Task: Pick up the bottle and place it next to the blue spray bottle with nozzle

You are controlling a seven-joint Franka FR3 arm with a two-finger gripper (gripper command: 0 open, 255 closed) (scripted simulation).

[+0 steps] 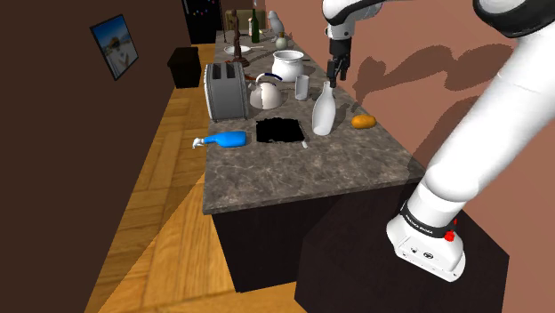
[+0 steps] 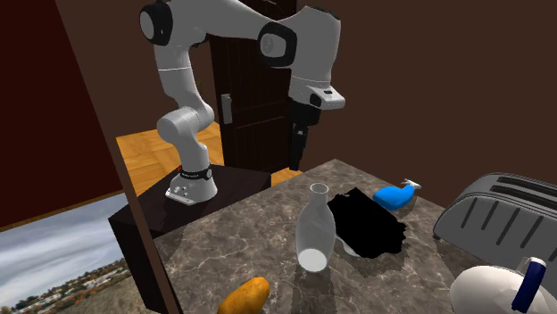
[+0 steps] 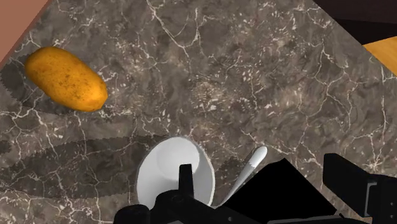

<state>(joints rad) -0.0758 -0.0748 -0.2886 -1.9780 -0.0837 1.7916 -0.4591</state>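
Note:
A pale, translucent white bottle stands upright on the dark marbled counter. My black gripper hangs just above its neck, open and holding nothing. From the second exterior view the bottle is nearer the camera than the gripper. In the wrist view its round body lies beneath the gripper, close to one finger. The blue spray bottle lies on its side at the counter's edge, nozzle out toward the floor; it also appears as the blue spray bottle.
A black area sits on the counter between the two bottles. An orange potato lies beside the white bottle, near the wall. Behind stand a toaster, a kettle, a glass and a white pot.

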